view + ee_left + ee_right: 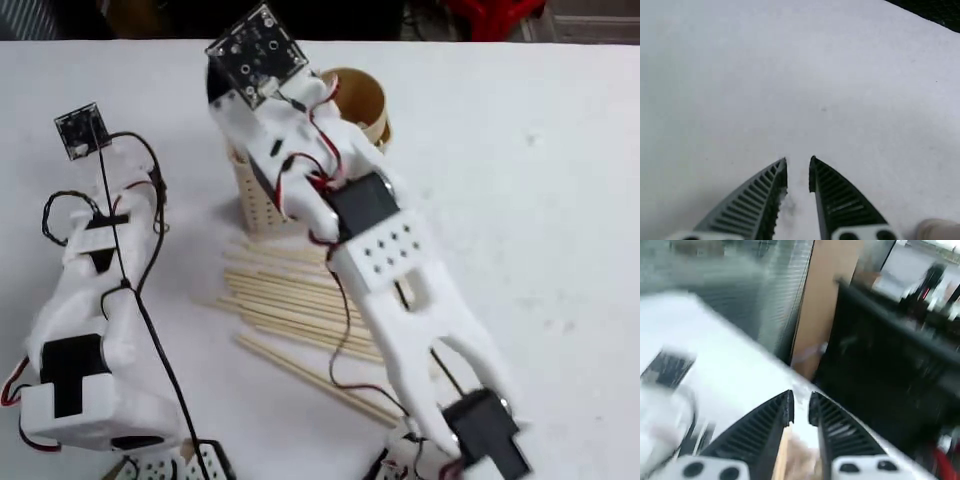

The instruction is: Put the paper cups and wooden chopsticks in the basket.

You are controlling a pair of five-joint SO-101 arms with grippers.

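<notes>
The left gripper is open only by a narrow gap, holds nothing, and hangs low over the white table. Its arm is folded at the left side, well apart from the task's things. The right gripper is raised above the basket. A pale wooden strip shows inside it, blurred, and I cannot tell if it is gripped. The basket stands upright near the middle. The paper cups stand inside it, in its right part. The chopsticks lie flat in a loose pile before the basket, and the right arm crosses over their ends. To the right of this arm, the white surface runs wide.
</notes>
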